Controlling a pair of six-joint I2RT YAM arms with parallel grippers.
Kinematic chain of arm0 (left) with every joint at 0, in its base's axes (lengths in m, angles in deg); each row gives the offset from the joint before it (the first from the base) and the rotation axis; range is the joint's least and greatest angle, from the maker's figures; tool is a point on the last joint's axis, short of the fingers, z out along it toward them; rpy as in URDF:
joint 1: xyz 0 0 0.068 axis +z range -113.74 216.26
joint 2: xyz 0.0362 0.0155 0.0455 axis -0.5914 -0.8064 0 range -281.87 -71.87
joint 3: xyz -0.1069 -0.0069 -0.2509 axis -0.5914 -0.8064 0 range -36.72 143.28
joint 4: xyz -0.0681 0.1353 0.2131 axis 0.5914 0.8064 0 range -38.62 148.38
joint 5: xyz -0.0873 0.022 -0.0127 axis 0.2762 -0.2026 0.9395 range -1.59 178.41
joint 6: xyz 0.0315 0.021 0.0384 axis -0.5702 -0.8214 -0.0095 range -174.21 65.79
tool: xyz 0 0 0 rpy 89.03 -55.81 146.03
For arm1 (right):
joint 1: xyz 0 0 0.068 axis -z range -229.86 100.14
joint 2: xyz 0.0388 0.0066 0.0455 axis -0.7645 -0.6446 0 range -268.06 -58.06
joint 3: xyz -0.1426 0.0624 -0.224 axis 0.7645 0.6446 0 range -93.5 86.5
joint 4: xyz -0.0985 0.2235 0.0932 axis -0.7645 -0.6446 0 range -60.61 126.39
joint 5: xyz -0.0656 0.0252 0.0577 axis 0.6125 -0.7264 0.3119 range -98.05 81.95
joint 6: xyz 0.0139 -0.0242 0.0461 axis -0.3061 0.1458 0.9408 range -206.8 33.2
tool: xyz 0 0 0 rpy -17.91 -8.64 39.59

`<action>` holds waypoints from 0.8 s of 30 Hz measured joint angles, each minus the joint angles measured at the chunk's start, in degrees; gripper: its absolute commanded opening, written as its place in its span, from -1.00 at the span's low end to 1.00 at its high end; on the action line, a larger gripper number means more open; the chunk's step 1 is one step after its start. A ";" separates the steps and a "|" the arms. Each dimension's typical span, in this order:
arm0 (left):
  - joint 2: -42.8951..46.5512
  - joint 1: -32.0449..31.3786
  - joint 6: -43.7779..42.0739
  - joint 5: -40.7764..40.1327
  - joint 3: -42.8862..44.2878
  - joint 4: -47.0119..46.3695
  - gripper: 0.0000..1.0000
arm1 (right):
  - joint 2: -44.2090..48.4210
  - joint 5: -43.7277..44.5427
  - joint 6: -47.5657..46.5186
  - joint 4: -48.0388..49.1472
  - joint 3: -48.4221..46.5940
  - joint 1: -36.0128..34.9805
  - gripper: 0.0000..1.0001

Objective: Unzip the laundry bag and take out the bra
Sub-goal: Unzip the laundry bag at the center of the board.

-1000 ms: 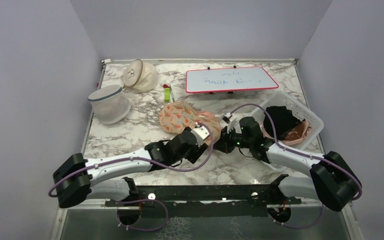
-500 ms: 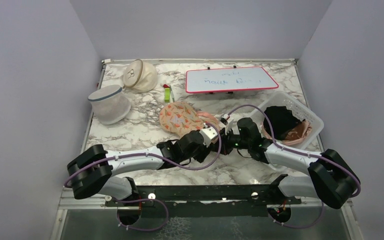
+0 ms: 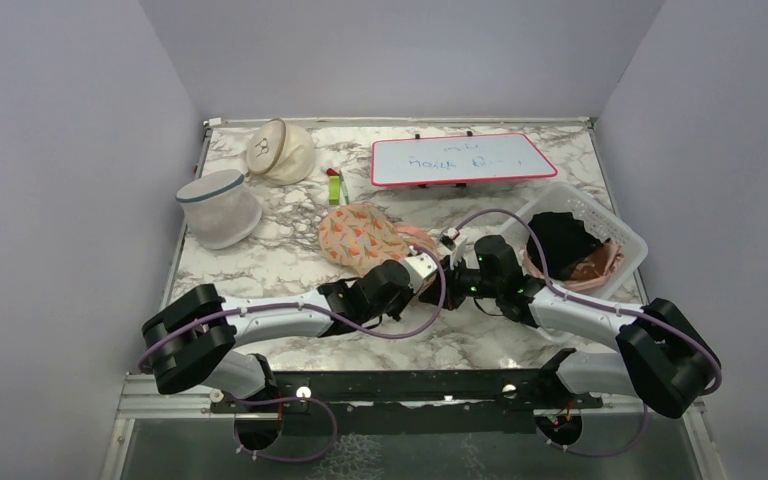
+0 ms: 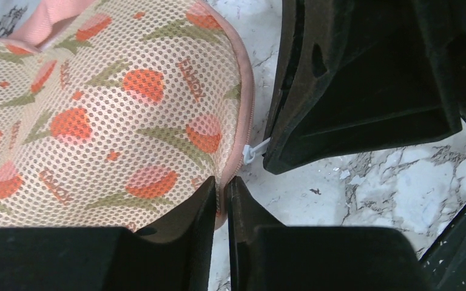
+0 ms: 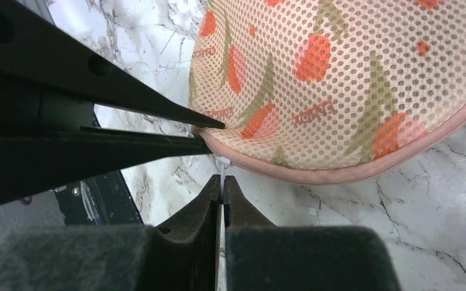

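The laundry bag point(image 3: 360, 237) lies on the marble table, peach mesh with red flowers and a pink rim point(image 4: 109, 109) point(image 5: 352, 79). My left gripper point(image 3: 434, 270) point(image 4: 221, 182) is shut on the bag's pink rim at its near right end. Right beside it, my right gripper point(image 3: 450, 274) point(image 5: 222, 180) is shut on the white zipper pull point(image 4: 250, 151) point(image 5: 222, 167). The two grippers' tips almost touch; the right one's dark fingers point(image 4: 352, 91) fill the upper right of the left wrist view. The bra is hidden.
A white mesh cylinder point(image 3: 218, 208) and a cream dome bag point(image 3: 280, 150) stand at the back left. A red-framed whiteboard point(image 3: 460, 158) lies at the back. A white basket point(image 3: 628, 238) on the right holds a black cloth point(image 3: 560, 240) and a brownish-pink garment point(image 3: 595, 268). A green marker point(image 3: 335, 186) lies near the bag.
My left arm has slid right along the bag to its end by the zipper pull, and its jaws have closed on the rim. The right gripper has kept still.
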 measured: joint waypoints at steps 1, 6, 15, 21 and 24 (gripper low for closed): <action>0.13 0.04 -0.20 -0.04 0.00 0.28 -1.00 | 0.00 0.15 -0.02 -0.04 0.00 0.02 -0.98; 2.97 0.04 -0.35 -0.55 -0.09 2.78 -1.00 | 0.17 2.45 -0.17 -1.42 -0.74 -0.13 -0.98; 12.63 0.35 0.50 -3.56 -2.95 6.67 -1.00 | 0.02 13.09 0.04 -3.06 -2.89 -0.33 -0.98; 15.52 0.63 2.69 -5.99 -6.56 8.11 -1.00 | -3.58 17.86 -1.22 -3.02 -5.66 -0.35 -0.98; 17.42 0.66 4.42 -6.91 -8.61 8.02 -1.00 | -6.47 18.95 -2.93 -2.99 -7.72 -0.35 -0.98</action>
